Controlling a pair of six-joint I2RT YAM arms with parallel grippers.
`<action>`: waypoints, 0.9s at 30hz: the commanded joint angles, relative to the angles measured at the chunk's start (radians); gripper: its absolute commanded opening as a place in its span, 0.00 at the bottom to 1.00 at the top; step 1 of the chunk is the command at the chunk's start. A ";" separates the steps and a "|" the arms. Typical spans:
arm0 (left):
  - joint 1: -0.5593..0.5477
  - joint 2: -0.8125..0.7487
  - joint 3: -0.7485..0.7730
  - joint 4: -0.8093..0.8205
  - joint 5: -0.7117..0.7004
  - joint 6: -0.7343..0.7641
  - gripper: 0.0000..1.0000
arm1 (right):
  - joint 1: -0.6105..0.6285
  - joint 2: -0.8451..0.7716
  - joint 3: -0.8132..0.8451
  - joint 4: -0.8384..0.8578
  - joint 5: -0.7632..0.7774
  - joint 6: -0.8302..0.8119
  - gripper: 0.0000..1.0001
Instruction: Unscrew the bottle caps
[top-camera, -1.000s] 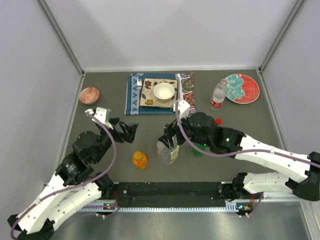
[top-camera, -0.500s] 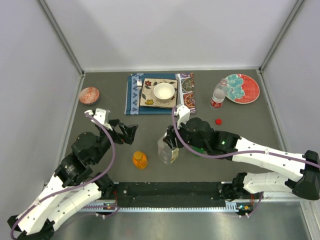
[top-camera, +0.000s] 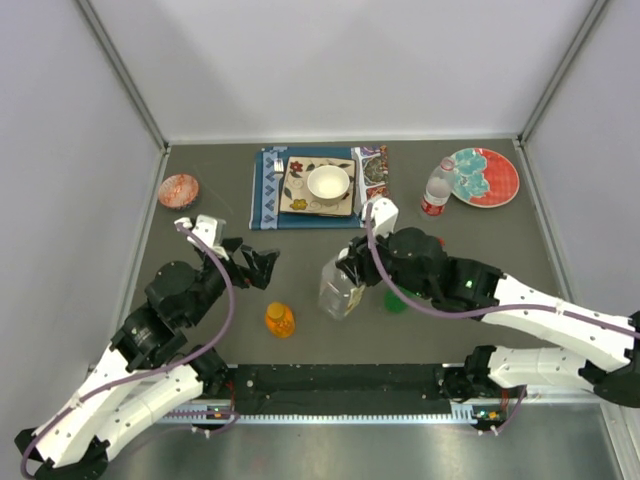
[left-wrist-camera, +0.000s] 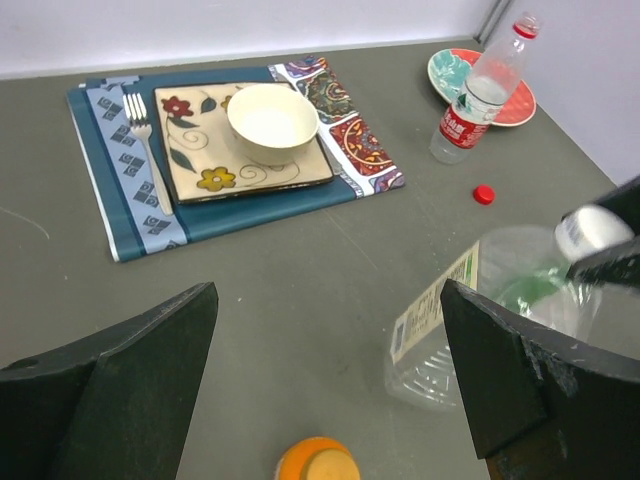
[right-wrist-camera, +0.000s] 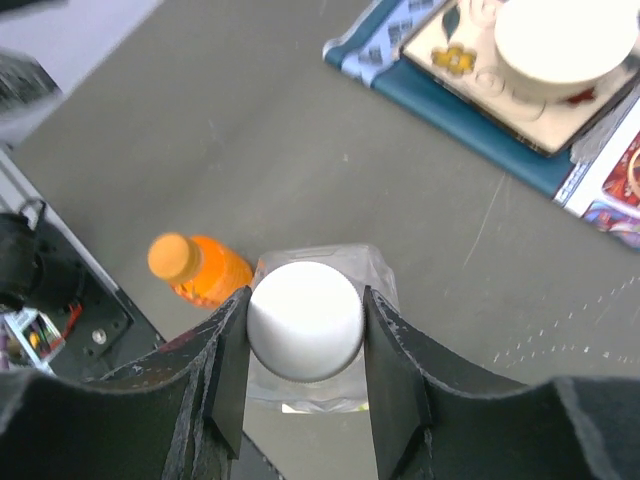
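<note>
My right gripper (right-wrist-camera: 305, 325) is shut on the white cap (right-wrist-camera: 305, 320) of the larger clear bottle (top-camera: 340, 290); both fingers press its sides. That bottle leans right on the table, under the right wrist. The orange bottle (top-camera: 280, 320) stands to its left, orange cap (right-wrist-camera: 170, 257) on. The green bottle (top-camera: 396, 300) is mostly hidden behind the right arm. A small clear bottle with a red label (left-wrist-camera: 480, 95) stands at the back right, and a red cap (left-wrist-camera: 484, 194) lies loose on the table near it. My left gripper (left-wrist-camera: 328, 300) hangs open and empty above the orange bottle (left-wrist-camera: 318, 465).
A blue placemat (top-camera: 268, 195) at the back centre carries a flowered square plate (top-camera: 298, 190), a white bowl (top-camera: 328, 183) and a fork (left-wrist-camera: 145, 140). A red and teal plate (top-camera: 487, 176) lies back right and a small reddish bowl (top-camera: 178, 190) back left. Grey walls close three sides.
The right gripper's jaws have closed onto the white cap, and the clear bottle now leans under it. The left arm has hardly moved.
</note>
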 joint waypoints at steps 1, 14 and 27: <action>-0.001 0.036 0.090 0.077 0.087 0.060 0.99 | -0.034 -0.042 0.157 0.000 -0.014 -0.076 0.00; 0.241 0.282 0.258 0.298 0.814 -0.119 0.99 | -0.459 -0.145 0.309 -0.001 -0.738 -0.008 0.00; 0.306 0.405 0.183 0.757 1.343 -0.393 0.99 | -0.497 -0.214 0.229 0.170 -1.105 0.044 0.00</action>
